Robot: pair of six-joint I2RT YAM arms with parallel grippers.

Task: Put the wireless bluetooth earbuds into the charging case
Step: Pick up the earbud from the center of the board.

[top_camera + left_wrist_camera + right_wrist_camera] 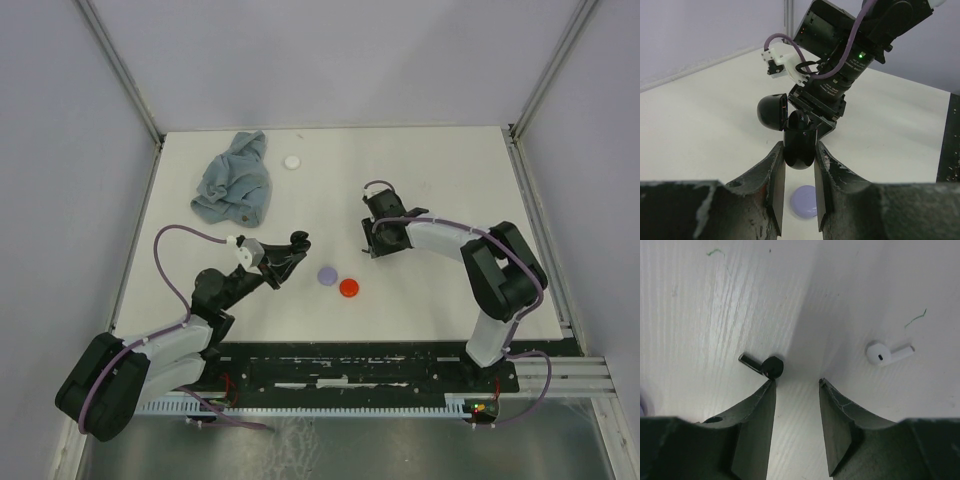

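Note:
My left gripper [799, 146] is shut on the black charging case [799, 150], held off the table with its lid [772, 111] flipped open. From above, that gripper [285, 255] and the case [297, 241] sit left of centre. My right gripper [796, 382] is open, low over the table. A black earbud [765, 366] lies on the table, touching its left fingertip [771, 385] from outside. A white earbud [885, 353] lies apart, up and to the right of the jaws. In the top view the right gripper [373, 247] points down at the table, hiding the white earbud.
A lavender disc [328, 275] and a red disc [349, 288] lie between the two grippers; the lavender disc [805, 201] shows under the left jaws. A white disc [292, 161] and a crumpled blue-grey cloth [235, 180] lie at the back left.

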